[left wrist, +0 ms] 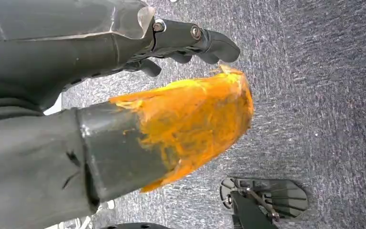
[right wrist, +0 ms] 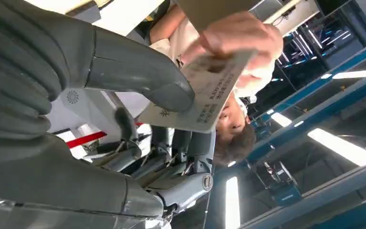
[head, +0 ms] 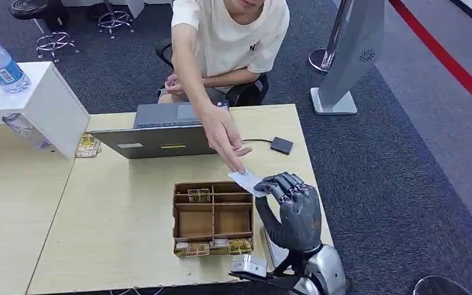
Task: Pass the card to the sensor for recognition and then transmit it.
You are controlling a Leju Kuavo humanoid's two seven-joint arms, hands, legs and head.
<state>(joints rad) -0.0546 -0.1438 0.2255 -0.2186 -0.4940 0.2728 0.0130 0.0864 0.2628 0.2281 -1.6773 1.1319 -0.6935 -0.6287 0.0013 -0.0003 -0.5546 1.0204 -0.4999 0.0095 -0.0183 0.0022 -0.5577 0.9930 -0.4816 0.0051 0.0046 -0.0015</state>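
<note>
White printed card pinched by right hand and person's hand; black sensor on table

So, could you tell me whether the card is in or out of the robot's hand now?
In: the right hand pinches the card, while a person's hand grips its other end.

The person's hand and the robot hand thumb hide parts of the card, its print blurred
</note>
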